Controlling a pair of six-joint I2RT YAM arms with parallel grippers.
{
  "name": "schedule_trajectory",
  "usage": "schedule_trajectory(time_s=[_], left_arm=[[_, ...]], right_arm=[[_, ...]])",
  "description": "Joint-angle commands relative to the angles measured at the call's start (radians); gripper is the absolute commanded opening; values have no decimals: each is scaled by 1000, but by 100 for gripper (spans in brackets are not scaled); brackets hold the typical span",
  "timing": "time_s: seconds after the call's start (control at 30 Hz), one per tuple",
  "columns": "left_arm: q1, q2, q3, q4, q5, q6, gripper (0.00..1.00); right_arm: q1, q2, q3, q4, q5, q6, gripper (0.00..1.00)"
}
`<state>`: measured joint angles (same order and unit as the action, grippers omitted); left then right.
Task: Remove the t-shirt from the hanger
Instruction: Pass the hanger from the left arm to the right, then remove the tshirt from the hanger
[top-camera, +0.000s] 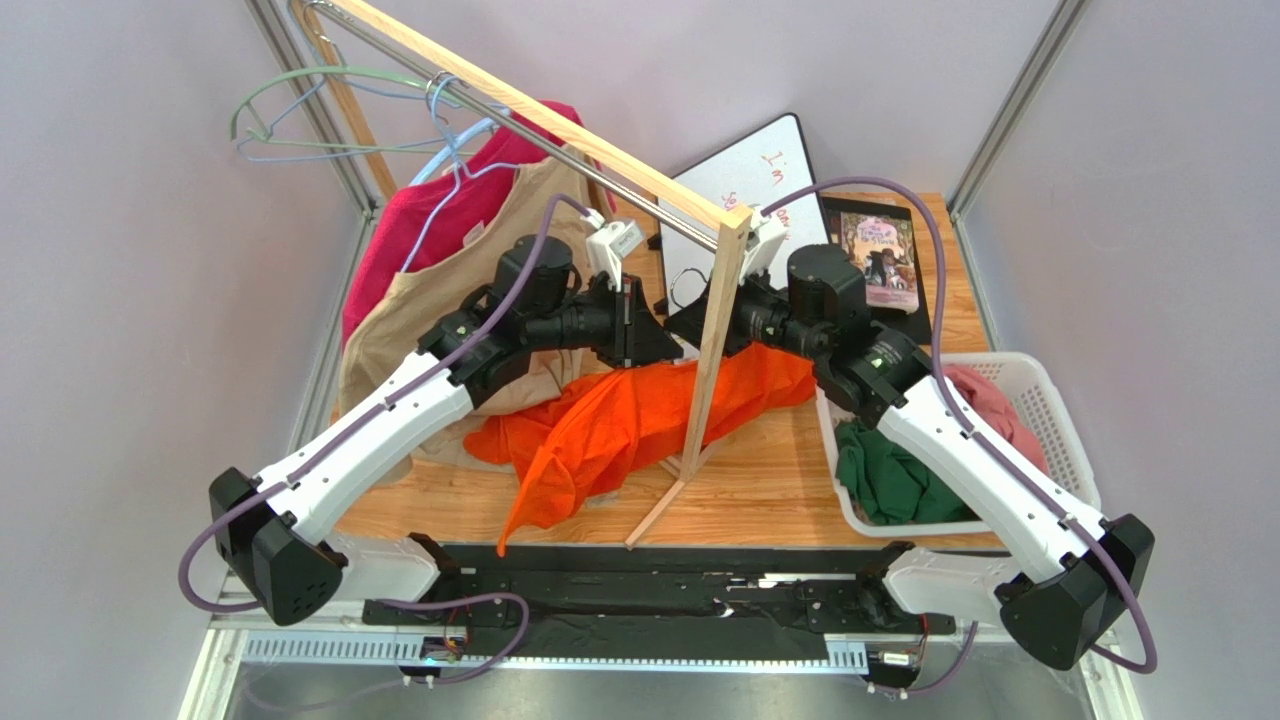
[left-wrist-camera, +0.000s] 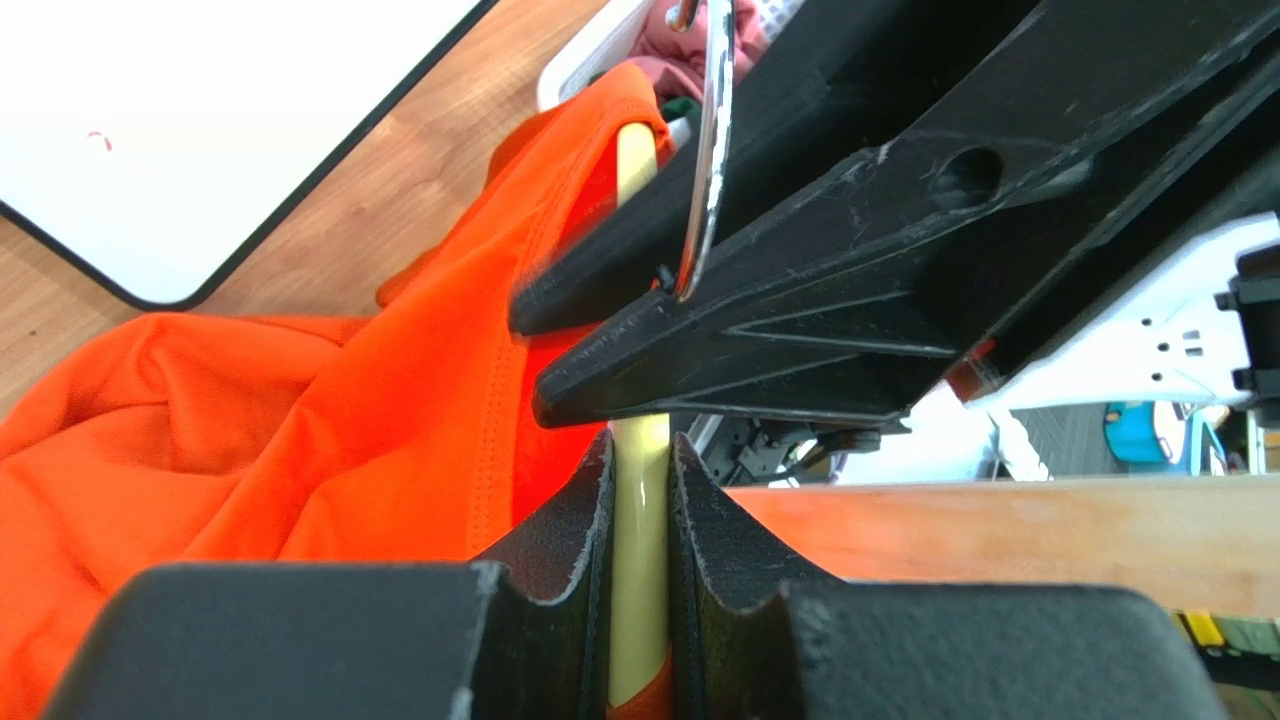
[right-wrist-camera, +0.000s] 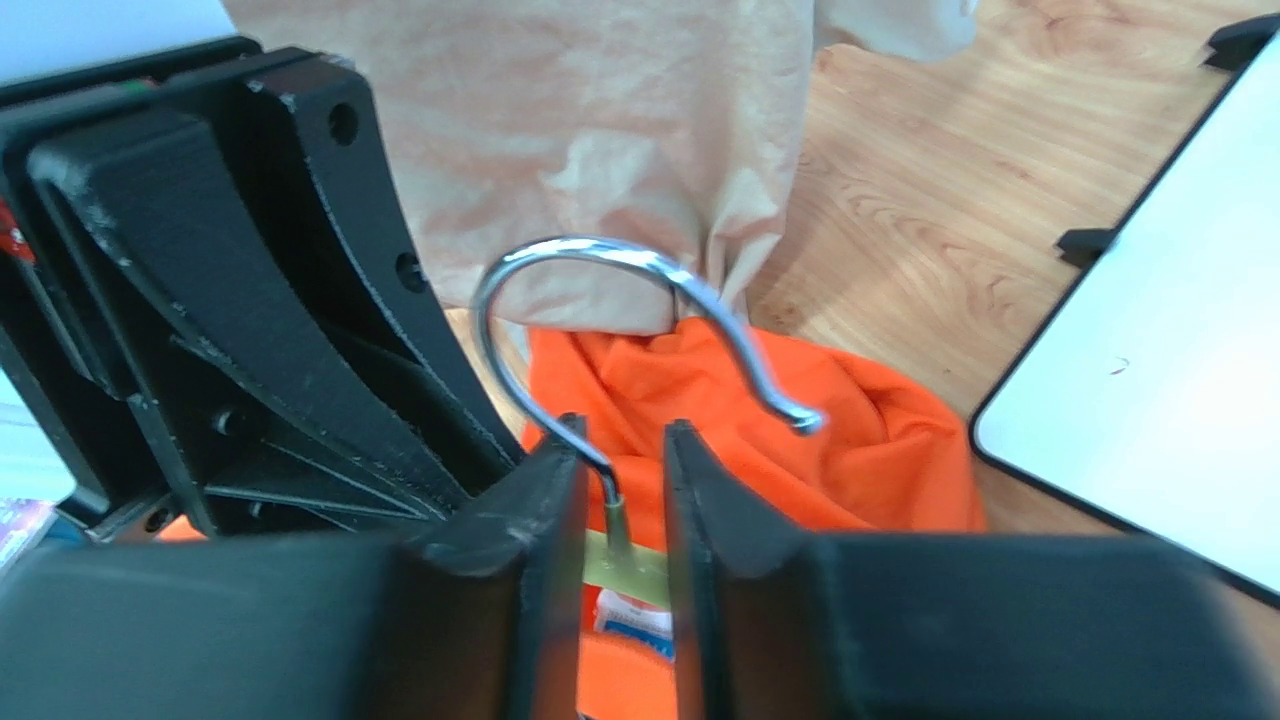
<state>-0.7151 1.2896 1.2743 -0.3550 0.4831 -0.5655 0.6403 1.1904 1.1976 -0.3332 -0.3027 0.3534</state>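
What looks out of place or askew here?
The orange t-shirt is held up over the table on its hanger instead of hanging on the rail. Its hanger is off the rail, hook catching nothing, pinched between the left gripper and right gripper.

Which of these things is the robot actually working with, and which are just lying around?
In the job: orange t-shirt, hanger, left gripper clamping it, right gripper at its hook.
Lying about: whiteboard, book, laundry basket, tan garment, red garment, empty wire hangers.
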Motion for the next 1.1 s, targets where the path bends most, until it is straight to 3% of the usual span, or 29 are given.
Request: schedule_trajectory(time_s=[0.0,0.03,0.13,0.17,0.27,0.47,0.67,0.77,1.07], left_arm=[[-15,-16,65,93,35,-13,0],[-15,-21,63,94,32,-8,0],[-15,-52,45,62,-3,29,14],[-17,-77,36,29,-30,45,26],[-17,-145,8,-37,-89,104,40],[-15,-317,-75,-174,-189,187,46],[-15,-456,-231,-200,-111,151,47],[-17,-521,-306,-219,-144,136,48],[-15,-599,-332,-328,-267,154,52]], right_arm=[[2,-14,-20,53,120,-4,9],[4,-20,-29,53,135,-1,0],[4,-46,-42,56,191,5,0],[4,-52,-46,57,201,4,0],[2,-77,-50,54,237,1,0],[2,-115,-56,51,257,-7,0],[2,-129,-50,53,284,-1,0],[2,-127,-44,51,283,-2,0],[2,-140,-38,46,272,-4,0]])
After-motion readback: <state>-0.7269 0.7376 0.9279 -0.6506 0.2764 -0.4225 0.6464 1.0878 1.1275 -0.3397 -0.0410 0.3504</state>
